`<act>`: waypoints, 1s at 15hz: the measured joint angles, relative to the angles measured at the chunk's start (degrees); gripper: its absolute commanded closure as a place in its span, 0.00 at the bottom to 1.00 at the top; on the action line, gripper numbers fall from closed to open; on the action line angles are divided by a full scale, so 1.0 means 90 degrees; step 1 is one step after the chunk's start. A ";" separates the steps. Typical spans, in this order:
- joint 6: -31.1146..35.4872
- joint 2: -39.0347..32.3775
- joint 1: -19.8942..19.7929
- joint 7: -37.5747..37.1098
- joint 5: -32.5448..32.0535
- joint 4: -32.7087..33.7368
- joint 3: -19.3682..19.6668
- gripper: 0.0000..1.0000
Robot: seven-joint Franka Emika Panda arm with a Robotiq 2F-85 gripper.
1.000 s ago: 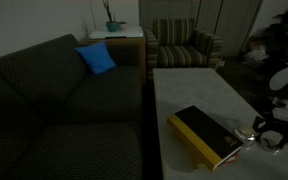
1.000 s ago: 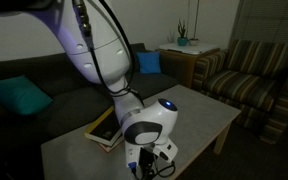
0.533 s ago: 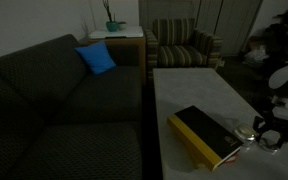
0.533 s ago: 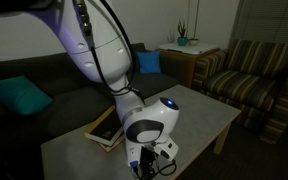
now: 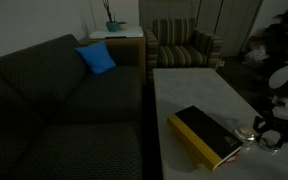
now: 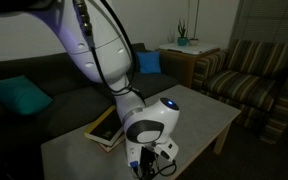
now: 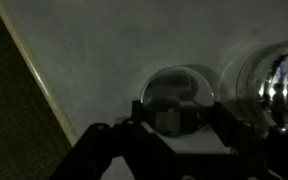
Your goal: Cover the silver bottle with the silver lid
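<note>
Around silver lid (image 7: 176, 93), gripper (image 7: 179, 116) seemingly snug.

No legible text, labels, brands, numbers in any view. Book (image 5: 204, 135) beside gripper (image 7: 179, 118): yellow-and-black cover too dark, small; any print unreadable.

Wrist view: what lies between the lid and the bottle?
Nothing but, at most, a thin sliver of bare table. In the wrist view the lid lies flat right beside the bottle; whether they touch is unclear.
</note>
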State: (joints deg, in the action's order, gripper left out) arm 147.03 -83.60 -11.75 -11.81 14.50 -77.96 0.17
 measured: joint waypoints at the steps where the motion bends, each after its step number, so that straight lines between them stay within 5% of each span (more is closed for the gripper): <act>1: 0.0009 0.0001 0.0000 -0.0023 0.0000 -0.0004 0.0000 0.56; 10: 0.0318 0.0111 0.0003 -0.0359 0.0057 -0.0285 -0.0003 0.56; 15: 0.1461 0.0453 0.0005 -0.0376 0.0057 -0.1280 0.0008 0.56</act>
State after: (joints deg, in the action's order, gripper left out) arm 160.18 -79.52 -11.70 -15.19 15.01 -89.49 0.24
